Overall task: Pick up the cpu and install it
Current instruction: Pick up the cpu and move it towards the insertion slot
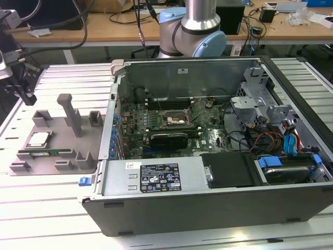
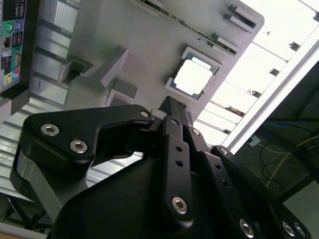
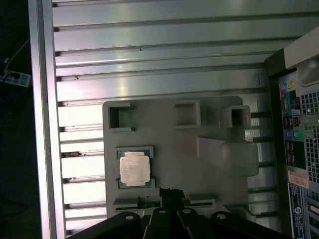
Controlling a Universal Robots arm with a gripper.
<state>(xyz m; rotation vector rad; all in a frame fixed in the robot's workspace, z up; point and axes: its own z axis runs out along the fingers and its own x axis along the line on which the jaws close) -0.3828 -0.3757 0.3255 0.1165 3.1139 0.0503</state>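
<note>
The cpu (image 1: 39, 139) is a small silvery square lying flat in a recess of the grey fixture (image 1: 86, 156), at the exterior view's left, beside the open computer case (image 1: 208, 200). In both wrist views the cpu (image 3: 134, 168) (image 2: 192, 78) looks bright and untouched. My black gripper (image 1: 27, 96) hangs above the fixture's far left corner, apart from the chip. Its fingertips (image 3: 172, 193) look pressed together with nothing between them, a short way from the chip. The motherboard's square socket (image 1: 174, 120) sits in the middle of the case.
A green memory stick (image 1: 49, 153) lies in a slot of the fixture beside the chip, and a tall grey post (image 1: 70, 112) rises from it. Inside the case are a black graphics card (image 1: 169, 139), cables (image 1: 270, 138) and a drive bay (image 1: 283, 166). The arm's base (image 1: 192, 26) stands behind.
</note>
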